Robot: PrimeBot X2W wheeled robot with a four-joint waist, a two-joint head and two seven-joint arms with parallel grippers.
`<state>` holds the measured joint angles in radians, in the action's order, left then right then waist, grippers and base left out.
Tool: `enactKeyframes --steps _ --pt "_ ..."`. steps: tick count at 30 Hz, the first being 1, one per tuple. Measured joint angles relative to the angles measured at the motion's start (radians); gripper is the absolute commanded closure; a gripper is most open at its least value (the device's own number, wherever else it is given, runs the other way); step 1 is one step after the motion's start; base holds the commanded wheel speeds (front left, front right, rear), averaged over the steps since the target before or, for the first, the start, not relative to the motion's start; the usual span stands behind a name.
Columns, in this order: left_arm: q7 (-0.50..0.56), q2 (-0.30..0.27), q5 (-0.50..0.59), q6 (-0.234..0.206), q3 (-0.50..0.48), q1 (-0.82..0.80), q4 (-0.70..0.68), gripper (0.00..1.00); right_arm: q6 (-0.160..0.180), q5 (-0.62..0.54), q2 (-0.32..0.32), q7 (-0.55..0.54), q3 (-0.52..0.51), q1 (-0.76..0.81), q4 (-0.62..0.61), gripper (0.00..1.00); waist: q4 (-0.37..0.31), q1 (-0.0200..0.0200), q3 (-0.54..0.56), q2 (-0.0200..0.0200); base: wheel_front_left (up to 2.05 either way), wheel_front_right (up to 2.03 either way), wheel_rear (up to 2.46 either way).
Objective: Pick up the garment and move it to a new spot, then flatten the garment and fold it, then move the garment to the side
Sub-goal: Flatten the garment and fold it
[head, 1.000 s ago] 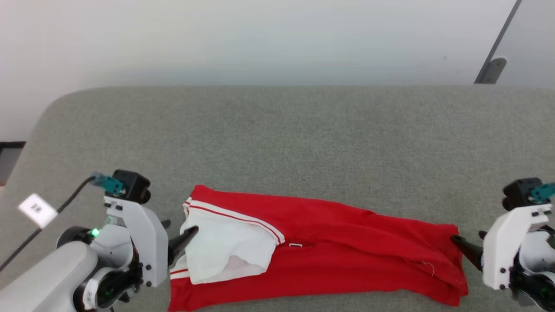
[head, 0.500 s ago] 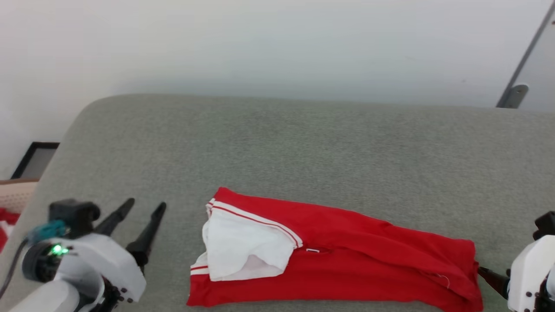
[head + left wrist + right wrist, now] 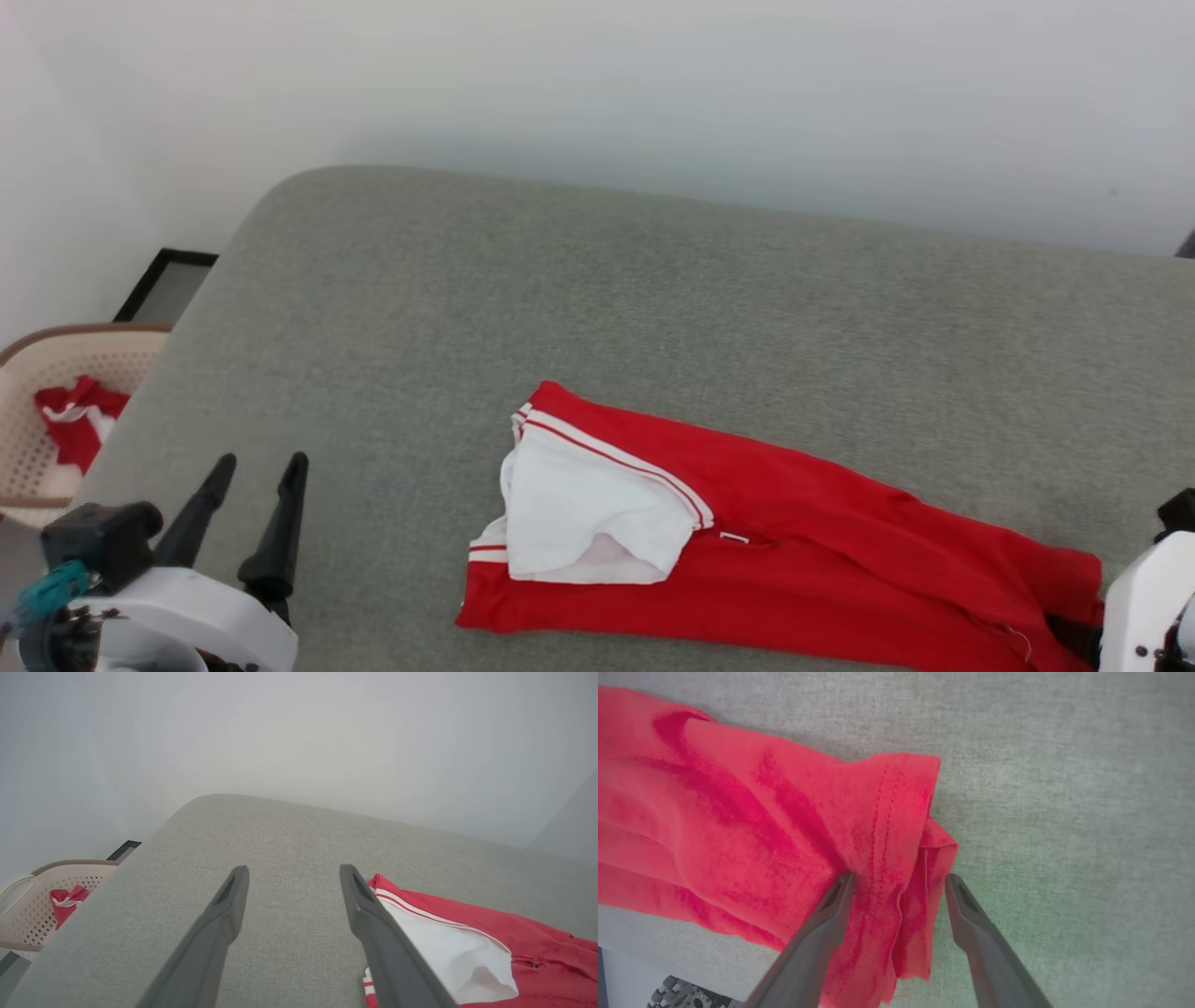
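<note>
1. My left fingers point(image 3: 283, 499) are released, spread wide with nothing between them. They hang over the near left part of the grey counter point(image 3: 579, 289), apart from the garment point(image 3: 840, 560).
2. From my left wrist, those left fingers point(image 3: 231, 903) point along the bare counter point(image 3: 285, 830) toward a pale wall point(image 3: 299, 728). The garment point(image 3: 528, 933) lies off to the side of one of them.
3. The garment is folded into a long red band across the near part of the counter, running from the middle to the right edge of my head view.
4. At its left end a white sleeve point(image 3: 588, 513) lies on top, bordered by red-and-white striped trim point(image 3: 607, 453).
5. My right fingers point(image 3: 833, 912) are also released, not clenched. They stand wide to either side of the garment's point(image 3: 752, 807) bunched hem corner point(image 3: 920, 868).
6. One right finger rests on the red cloth, and the other sits beside the fold on the counter point(image 3: 1064, 774). The cloth between them is loose, not pinched.
7. Beyond the counter's left edge stands a pale perforated basket point(image 3: 28, 439) with a red cloth point(image 3: 77, 415) inside. My left wrist also sees the basket point(image 3: 28, 914) and its red cloth point(image 3: 63, 903).
</note>
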<state>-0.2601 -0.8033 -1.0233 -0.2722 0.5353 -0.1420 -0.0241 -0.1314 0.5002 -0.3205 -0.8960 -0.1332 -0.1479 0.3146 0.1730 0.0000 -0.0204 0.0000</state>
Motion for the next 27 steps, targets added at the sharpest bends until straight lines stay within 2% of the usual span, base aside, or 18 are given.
enactKeyframes --steps 6,7,9,16,23,27 --pt "-0.003 0.071 0.066 0.036 -0.105 0.063 0.002 0.0 0.0 -0.006 -0.016 0.022 0.036 -0.046 0.105 0.0 0.032 0.0 -0.019 0.0 0.0 0.0 0.0" --pt "-0.003 0.082 0.077 0.044 -0.12 0.072 0.006 0.0 0.0 -0.003 -0.019 0.022 0.039 -0.056 0.125 0.12 0.035 0.0 -0.023 0.0 0.0 0.0 0.0" --pt "-0.003 0.103 0.091 0.06 -0.147 0.084 0.012 0.0 0.0 0.004 -0.025 0.021 0.055 -0.074 0.154 1.0 0.042 0.0 -0.029 0.0 0.0 0.0 0.0" --pt "-0.004 0.166 0.139 0.105 -0.217 0.123 0.033 0.0 0.0 0.067 -0.037 0.034 0.068 -0.121 0.224 1.0 0.05 0.0 -0.039 0.0 0.0 0.0 0.0" --pt "-0.004 0.208 0.17 0.142 -0.262 0.144 0.04 0.0 -0.002 0.101 -0.078 0.041 0.088 -0.139 0.221 1.0 0.035 0.0 -0.038 0.0 0.0 0.0 0.0" --pt "-0.004 0.227 0.182 0.158 -0.274 0.144 0.043 0.0 -0.001 0.1 -0.125 0.061 0.063 -0.157 0.231 1.0 0.025 0.0 -0.042 0.0 0.0 0.0 0.0"
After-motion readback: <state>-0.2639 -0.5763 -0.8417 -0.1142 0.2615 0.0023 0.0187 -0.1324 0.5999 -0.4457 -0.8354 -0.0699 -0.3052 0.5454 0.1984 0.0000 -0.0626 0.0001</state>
